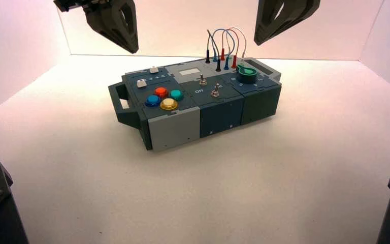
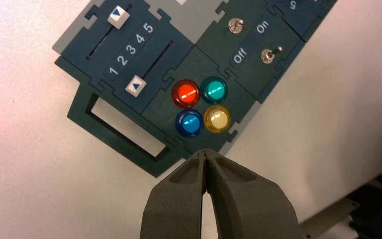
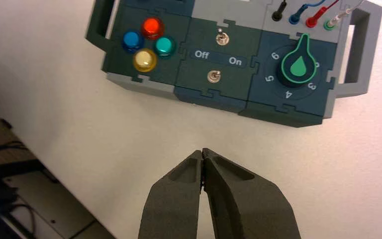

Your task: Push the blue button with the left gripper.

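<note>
The blue button (image 1: 152,100) sits at the front left of a cluster of round buttons on the box's left end, beside red (image 1: 161,92), teal (image 1: 176,94) and yellow (image 1: 168,103) ones. In the left wrist view the blue button (image 2: 189,123) lies just beyond my left gripper (image 2: 207,152), whose tips are shut and empty. In the high view the left gripper (image 1: 131,48) hangs high in front of the box's left end. My right gripper (image 1: 258,39) hangs high in front of the box, on the right, shut and empty (image 3: 202,152).
The box (image 1: 175,129) stands turned on the white table, with a handle (image 1: 119,104) at its left end. It bears two sliders (image 2: 135,86), two toggle switches (image 2: 267,55) lettered Off and On, a green knob (image 3: 298,65) and plugged wires (image 1: 222,48).
</note>
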